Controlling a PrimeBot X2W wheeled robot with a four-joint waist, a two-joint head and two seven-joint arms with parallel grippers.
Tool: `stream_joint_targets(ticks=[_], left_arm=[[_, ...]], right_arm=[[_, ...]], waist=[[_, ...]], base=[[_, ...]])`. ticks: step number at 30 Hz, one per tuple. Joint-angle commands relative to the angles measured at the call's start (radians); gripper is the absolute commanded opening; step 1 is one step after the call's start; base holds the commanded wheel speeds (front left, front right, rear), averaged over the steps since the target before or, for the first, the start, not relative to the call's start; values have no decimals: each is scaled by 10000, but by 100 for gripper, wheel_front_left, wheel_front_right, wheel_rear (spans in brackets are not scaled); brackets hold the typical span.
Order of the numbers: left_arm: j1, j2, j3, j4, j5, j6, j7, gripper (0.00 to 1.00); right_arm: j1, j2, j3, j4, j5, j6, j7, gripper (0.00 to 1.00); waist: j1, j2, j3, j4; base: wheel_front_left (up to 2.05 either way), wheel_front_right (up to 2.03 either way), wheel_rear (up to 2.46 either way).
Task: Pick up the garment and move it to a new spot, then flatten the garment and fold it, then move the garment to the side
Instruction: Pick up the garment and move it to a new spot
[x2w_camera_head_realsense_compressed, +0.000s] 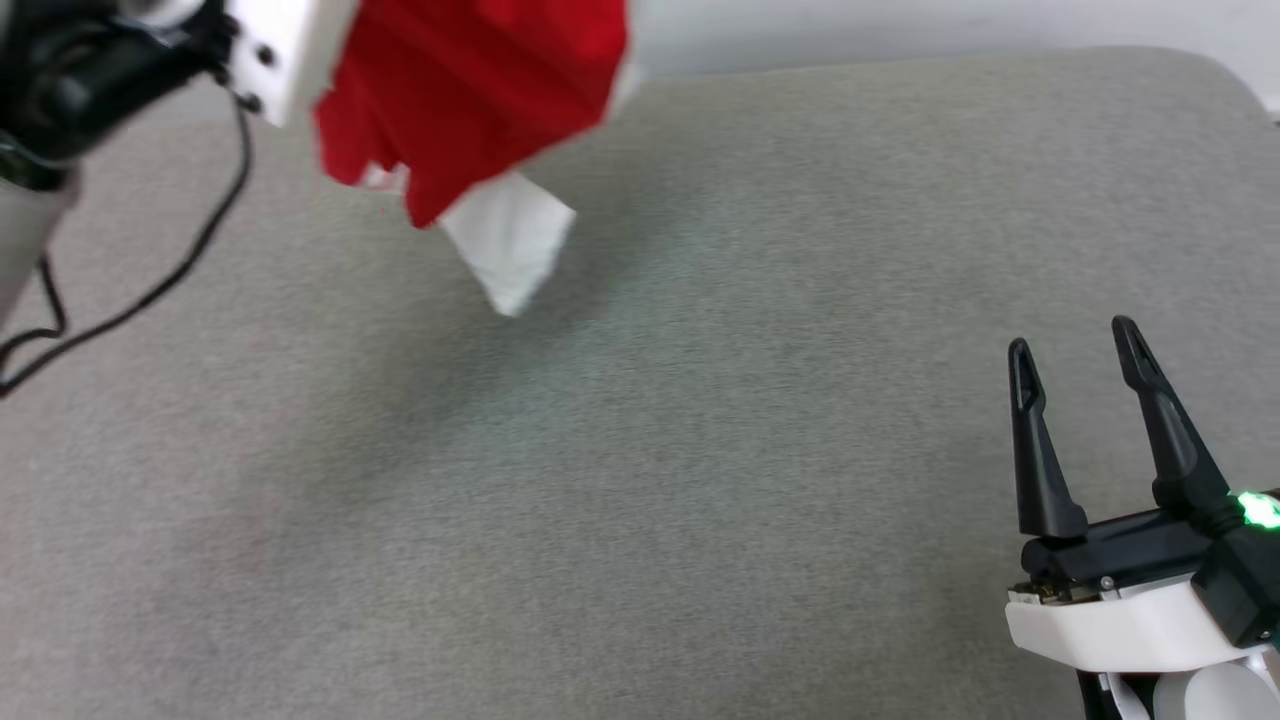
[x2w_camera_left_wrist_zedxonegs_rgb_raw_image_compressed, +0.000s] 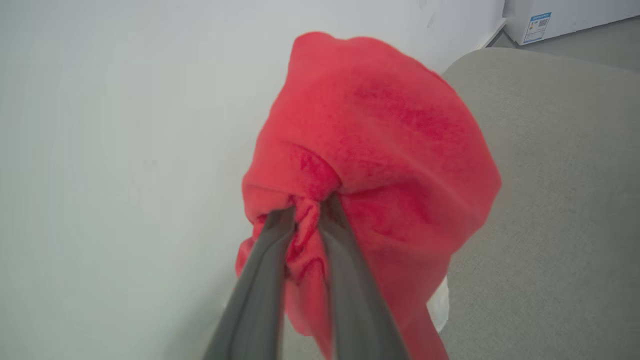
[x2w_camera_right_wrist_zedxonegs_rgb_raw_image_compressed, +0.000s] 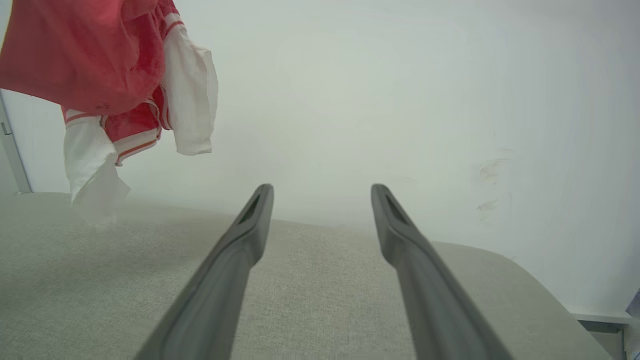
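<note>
The garment, red with white sleeves, hangs bunched in the air at the top left of the head view, one white sleeve dangling well above the grey surface. In the left wrist view my left gripper is shut on a pinch of the garment's red cloth. From the right wrist view the garment hangs at the upper left, striped trim and white sleeves showing. My right gripper stands open and empty at the lower right, far from the cloth; its fingers point toward the wall.
A grey fabric-covered table spreads under both arms, with a rounded far right corner. A white wall rises behind it. A black cable hangs from the left arm. A white box stands on the floor beyond the table.
</note>
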Motion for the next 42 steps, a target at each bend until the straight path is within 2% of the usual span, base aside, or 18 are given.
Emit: stream_joint_targets(ticks=[1,9,15,21,29,35,36,40,42], left_arm=[[5,-97,-93,-204,-52,2,-23,0],[805,-387,-936,-1034,-55,2,-293,0],[2039,-456,-2097,-1148,-11,2,-737,0],[3221,-632,-3083,-702,-51,2,-1311,0],[5237,-1332,-4494,199,-31,-1,-1850,0],[6106,-1776,-4820,602,213,-9,-2105,0],[6040,-1850,-4766,679,340,-6,-2380,100],[5753,-2013,-4175,790,684,139,-3735,100],[5700,-2099,-3836,640,912,388,-4647,100]], right_arm=[[93,38,-17,11,40,-7,-24,100],[-22,37,-73,-52,89,-7,-24,100],[-179,38,-41,-34,16,-7,-24,100],[-326,38,-51,-4,-58,-7,-24,100],[-321,35,-89,66,-176,-7,-24,100],[-219,35,-108,160,-209,-7,-24,100],[-191,35,-87,176,-214,-7,-24,100],[-53,34,-71,298,-247,-7,-23,100],[58,35,-89,339,-251,-7,-24,100]], waist=[[2,-1,-17,-246],[2,-1,376,-438],[2,-1,720,-319],[2,-1,949,-154],[2,-1,1092,94],[2,-1,951,298],[2,-1,894,336],[2,-1,567,454],[2,-1,363,514]], base=[[0,0,0],[0,0,0],[0,0,0],[0,0,0],[0,0,0],[0,0,0],[0,0,0],[0,0,0],[0,0,0]])
